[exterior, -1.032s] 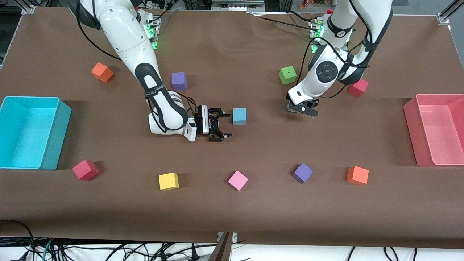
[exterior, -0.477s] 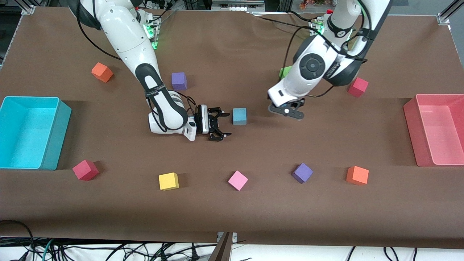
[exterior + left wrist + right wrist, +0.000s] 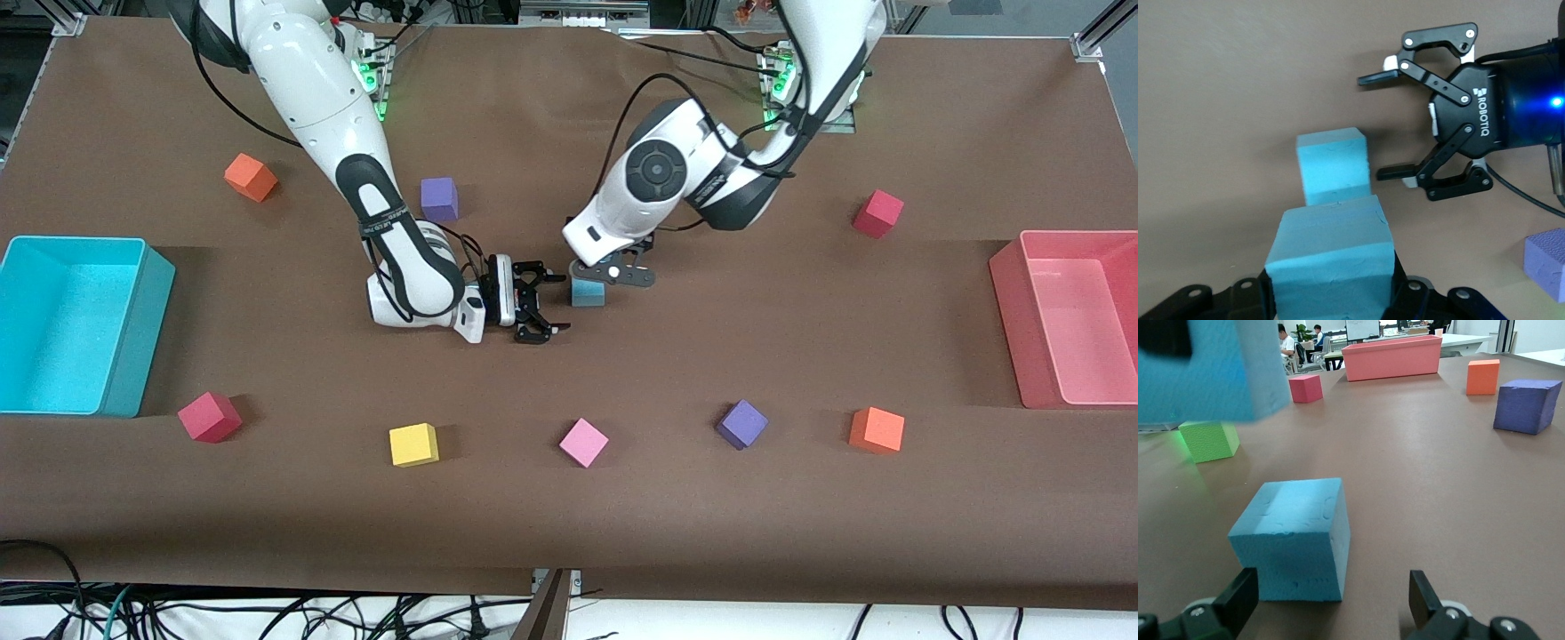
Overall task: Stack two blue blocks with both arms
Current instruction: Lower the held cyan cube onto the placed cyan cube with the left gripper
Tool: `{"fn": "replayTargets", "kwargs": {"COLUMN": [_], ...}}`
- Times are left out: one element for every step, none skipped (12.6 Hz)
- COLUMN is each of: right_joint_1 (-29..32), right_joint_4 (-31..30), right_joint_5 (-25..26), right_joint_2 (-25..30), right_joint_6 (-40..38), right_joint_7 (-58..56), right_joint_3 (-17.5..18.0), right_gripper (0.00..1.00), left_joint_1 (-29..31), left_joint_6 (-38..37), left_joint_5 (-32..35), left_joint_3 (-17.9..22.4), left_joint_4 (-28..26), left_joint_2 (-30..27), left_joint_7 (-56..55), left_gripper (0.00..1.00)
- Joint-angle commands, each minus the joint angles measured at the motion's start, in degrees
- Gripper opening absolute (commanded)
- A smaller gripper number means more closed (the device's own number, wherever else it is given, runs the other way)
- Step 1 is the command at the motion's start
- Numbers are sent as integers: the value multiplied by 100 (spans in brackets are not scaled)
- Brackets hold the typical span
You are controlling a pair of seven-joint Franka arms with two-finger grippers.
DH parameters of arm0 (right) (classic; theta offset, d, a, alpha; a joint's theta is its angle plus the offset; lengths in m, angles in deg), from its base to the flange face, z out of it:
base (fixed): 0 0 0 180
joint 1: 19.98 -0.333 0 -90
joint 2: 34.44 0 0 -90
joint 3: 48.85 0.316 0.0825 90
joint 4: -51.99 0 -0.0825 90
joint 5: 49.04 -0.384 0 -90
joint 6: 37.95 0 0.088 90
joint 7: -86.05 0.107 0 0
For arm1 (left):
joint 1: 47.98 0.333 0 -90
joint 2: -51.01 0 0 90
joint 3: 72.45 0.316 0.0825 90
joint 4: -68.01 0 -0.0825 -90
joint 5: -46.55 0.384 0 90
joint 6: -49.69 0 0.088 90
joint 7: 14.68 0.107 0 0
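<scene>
One blue block (image 3: 587, 293) rests on the brown table (image 3: 800, 373) near its middle, also seen in the left wrist view (image 3: 1333, 163) and the right wrist view (image 3: 1291, 547). The second blue block (image 3: 1331, 263) is clamped in my left gripper (image 3: 1331, 293), which is shut on it. That held block (image 3: 1205, 373) hangs a little above the resting one, slightly off to one side and not touching it. In the front view my left gripper (image 3: 612, 271) covers the held block. My right gripper (image 3: 544, 307) lies low and open, pointing at the resting block, its fingers (image 3: 1238, 597) just short of it.
A turquoise bin (image 3: 80, 324) stands at the right arm's end and a pink bin (image 3: 1067, 316) at the left arm's end. Loose cubes lie around: purple (image 3: 438, 197), orange (image 3: 251, 176), red (image 3: 877, 213), green (image 3: 1208, 440), and a row nearer the camera from red (image 3: 209, 416) to orange (image 3: 877, 429).
My left arm has swung from beside the green cube toward the table's middle, carrying its blue block until it hangs over the resting blue block. The right gripper has stayed open and almost still.
</scene>
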Motion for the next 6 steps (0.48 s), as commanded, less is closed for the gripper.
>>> {"fn": "replayTargets", "kwargs": {"right_joint_1": [-27, -27, -27, -27, -27, -27], "right_joint_4": [-97, -141, -167, -211, -246, -246], "right_joint_5": [-129, -129, -129, -129, -129, -129], "right_joint_2": [45, 62, 71, 89, 97, 97], "right_joint_6": [22, 21, 21, 13, 13, 13], "right_joint_7": [-133, -133, -133, -133, -133, -133], "right_joint_3": [8, 8, 8, 8, 8, 8], "right_gripper": [100, 100, 100, 100, 100, 100], "left_joint_1": [-42, -68, -51, -51, -68, -68], "left_joint_6": [207, 392, 420, 437, 437, 437], "left_joint_5": [15, 33, 33, 42, 190, 391], "left_joint_3": [60, 68, 95, 95, 95, 95], "left_joint_4": [311, 311, 303, 302, 302, 294], "left_joint_2": [359, 377, 377, 394, 455, 491], "left_joint_7": [-128, -120, -68, -58, -67, -93], "left_gripper": [26, 26, 27, 27, 27, 27]}}
